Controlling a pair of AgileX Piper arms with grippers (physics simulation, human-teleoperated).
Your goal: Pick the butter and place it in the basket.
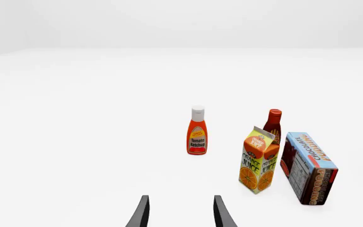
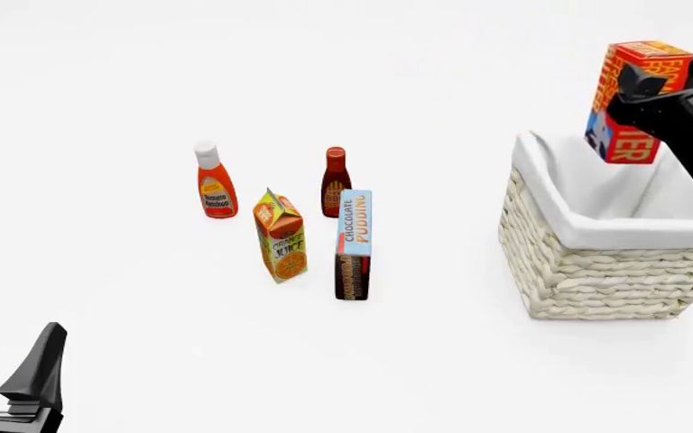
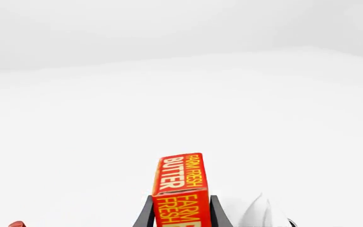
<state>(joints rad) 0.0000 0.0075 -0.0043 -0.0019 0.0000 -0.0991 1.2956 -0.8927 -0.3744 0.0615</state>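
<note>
While the right end effector (image 2: pixel 650 95) pinches the butter (image 2: pixel 635 99) above the basket (image 2: pixel 599 271), groceries stand well leftward; left end effector (image 1: pixel 180 213) spread.

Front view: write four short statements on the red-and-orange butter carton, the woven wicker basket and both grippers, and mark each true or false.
1. The right gripper holds the red-and-orange butter carton above the pale woven wicker basket. True.
2. The butter carton rests on the basket's white liner. False: it hangs in the air, clamped.
3. The left gripper holds the orange juice carton. False: it is open and apart from it.
4. The chocolate pudding box stands upright beside the juice carton. True.
</note>
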